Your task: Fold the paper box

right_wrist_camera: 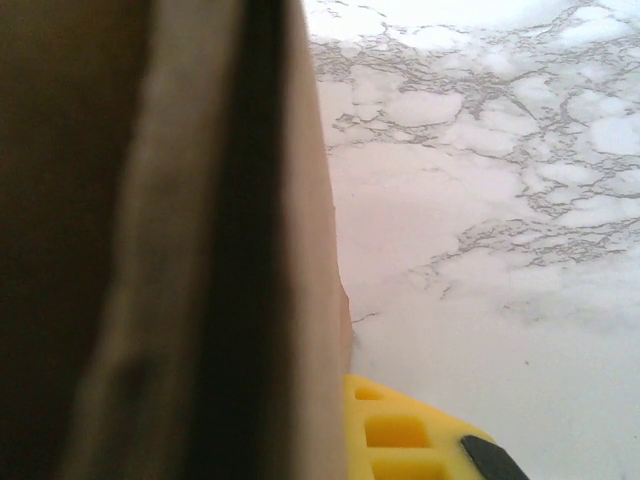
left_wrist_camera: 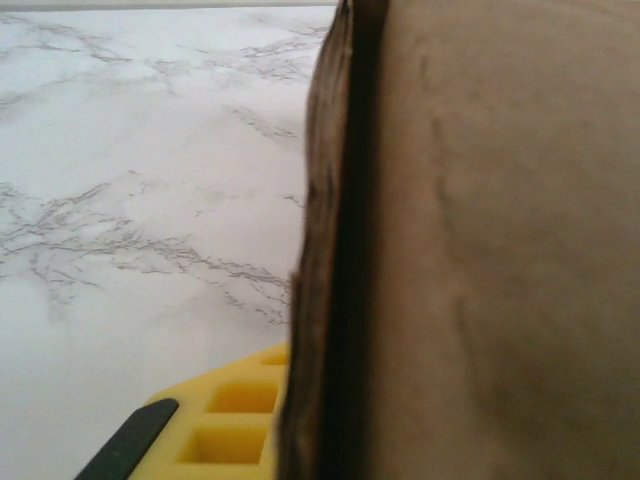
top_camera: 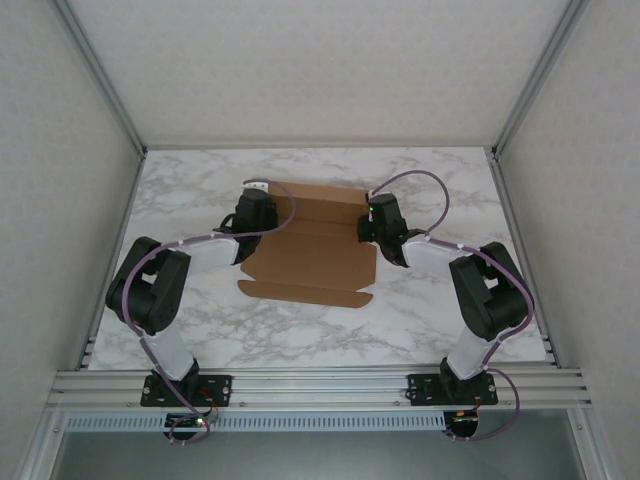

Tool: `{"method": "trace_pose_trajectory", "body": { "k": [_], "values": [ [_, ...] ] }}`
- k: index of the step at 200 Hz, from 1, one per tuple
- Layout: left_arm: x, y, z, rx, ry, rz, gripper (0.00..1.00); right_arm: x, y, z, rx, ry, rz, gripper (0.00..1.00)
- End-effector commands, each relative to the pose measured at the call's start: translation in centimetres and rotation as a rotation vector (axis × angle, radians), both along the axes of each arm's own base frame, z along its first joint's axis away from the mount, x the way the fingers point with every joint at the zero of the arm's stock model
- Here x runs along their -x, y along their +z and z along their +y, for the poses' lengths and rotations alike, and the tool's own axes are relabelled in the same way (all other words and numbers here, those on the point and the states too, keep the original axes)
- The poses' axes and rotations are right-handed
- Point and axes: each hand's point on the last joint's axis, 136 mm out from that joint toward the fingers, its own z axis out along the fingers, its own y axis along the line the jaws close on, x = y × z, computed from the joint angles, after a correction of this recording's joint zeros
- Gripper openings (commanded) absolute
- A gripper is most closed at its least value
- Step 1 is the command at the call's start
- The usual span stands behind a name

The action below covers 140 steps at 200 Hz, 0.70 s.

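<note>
Two arms reach in from the near rail, and we count two grippers and one paper box (top_camera: pixel 315 255). It lies in the middle of the table (top_camera: pixel 440 190), mostly flat, its near flap unfolded. The left gripper (top_camera: pixel 252 218) sits at the box's left edge. Its yellow finger (left_wrist_camera: pixel 235 420) is just beside a raised flap, but we cannot tell whether the jaws are clamped on it. The right gripper (top_camera: pixel 372 228) is closed, pinching the right flap. We judge the folding barely begun: the back wall is up, while sides, front and lid remain.
</note>
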Motion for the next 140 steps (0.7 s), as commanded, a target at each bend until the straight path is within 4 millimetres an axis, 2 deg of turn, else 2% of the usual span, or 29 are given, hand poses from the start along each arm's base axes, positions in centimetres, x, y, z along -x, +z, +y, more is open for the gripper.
{"method": "trace_pose_trajectory", "body": {
  "k": [1,46,78,100,125,140],
  "values": [
    [0.2,-1.4,3.7,-0.069,0.187,0.033,0.03,2.7,-3.3,-0.9,0.028,-0.034,0.163,0.0],
    [0.4,-1.0,4.6,-0.101,0.254,0.031,0.0,2.4,-2.7,-2.0,0.067,-0.098,0.157,0.0],
    [0.6,-2.1,4.5,-0.074,0.282,0.052,0.0,2.5,-1.9,-1.7,0.029,-0.145,0.162,0.0],
    [0.6,-2.9,3.5,-0.029,0.248,0.066,0.0,2.7,-1.8,-0.9,0.034,-0.136,0.158,0.0],
    [0.9,-2.8,2.6,0.026,0.186,0.054,0.17,2.7,-2.3,-1.1,0.063,-0.134,0.154,0.0],
    [1.2,-2.3,2.4,0.045,0.167,0.037,0.31,2.7,-2.6,-1.5,0.085,-0.133,0.146,0.0]
  ]
}}
